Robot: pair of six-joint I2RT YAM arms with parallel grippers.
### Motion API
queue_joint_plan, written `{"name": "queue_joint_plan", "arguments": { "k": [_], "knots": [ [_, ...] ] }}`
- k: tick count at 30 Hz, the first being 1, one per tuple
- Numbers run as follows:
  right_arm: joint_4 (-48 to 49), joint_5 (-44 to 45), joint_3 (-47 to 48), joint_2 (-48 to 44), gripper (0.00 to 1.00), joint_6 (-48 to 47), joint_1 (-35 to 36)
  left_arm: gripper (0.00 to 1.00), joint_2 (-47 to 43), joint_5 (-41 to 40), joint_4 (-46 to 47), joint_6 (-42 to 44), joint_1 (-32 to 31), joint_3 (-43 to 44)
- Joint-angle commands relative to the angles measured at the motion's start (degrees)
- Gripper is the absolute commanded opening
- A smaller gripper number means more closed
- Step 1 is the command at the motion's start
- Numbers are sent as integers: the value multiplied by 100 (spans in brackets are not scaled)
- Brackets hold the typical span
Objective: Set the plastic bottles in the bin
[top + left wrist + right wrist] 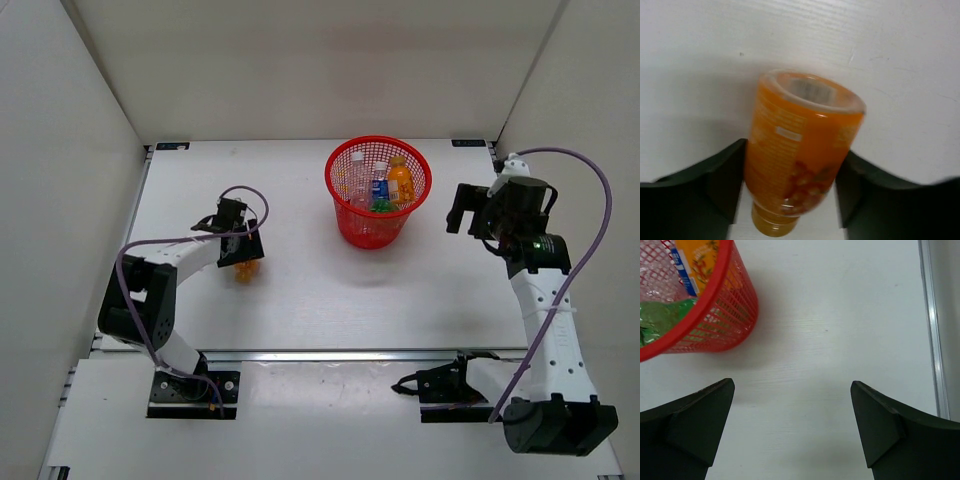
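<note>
The orange bottle — judged light, slick, dentable — is clamped across its labelled middle by the left jaws; the right jaws are spread, empty.

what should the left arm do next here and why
Probably lift the orange bottle straight up off the table: the fingers of the left gripper sit against both its sides, and the bin, with other bottles inside, stands to its right with a rim taller than the lying bottle.
</note>
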Motion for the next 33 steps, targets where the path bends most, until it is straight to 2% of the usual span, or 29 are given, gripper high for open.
{"name": "queue_joint_plan", "arguments": {
  "k": [1,2,4,6,9,13,17,20,23,26,27,28,30,33],
  "knots": [
    [-74,30,-26,-434,99,148,-147,62,114,-175,85,103,50,462],
    [-119,204,-78,-513,100,201,-182,53,62,-176,14,130,-55,593],
    [-207,346,-297,-732,99,289,-287,47,-209,-254,-205,218,-274,882],
    [-224,618,-535,-864,99,411,-445,47,-525,-378,-302,262,-546,1181],
    [-303,453,-913,-979,100,430,-832,39,-843,-273,-67,253,-994,1848],
    [-251,136,-1186,-1155,99,360,-1079,42,-502,96,303,192,-1557,3349],
    [-268,205,-1283,-1331,99,499,-860,48,368,-272,269,359,-2155,4932],
    [-356,189,-1274,-1462,100,692,-667,51,1010,-115,85,262,-2253,5663],
    [-374,205,-1362,-1700,99,754,-508,52,1414,-219,163,201,-2340,5858],
    [-444,241,-1380,-1788,99,834,-473,64,1854,-289,-91,279,-2446,6262],
    [-444,215,-1432,-1823,99,799,-490,77,1872,-464,-109,366,-2481,6272],
    [-436,188,-1485,-1832,99,799,-455,86,1881,-544,-118,341,-2569,6307],
    [-470,223,-1608,-1806,99,755,-490,99,1907,-590,-188,367,-2561,6447],
    [-505,311,-1564,-1674,100,764,-508,98,1768,-554,-477,463,-2604,6641]
  ]
}}
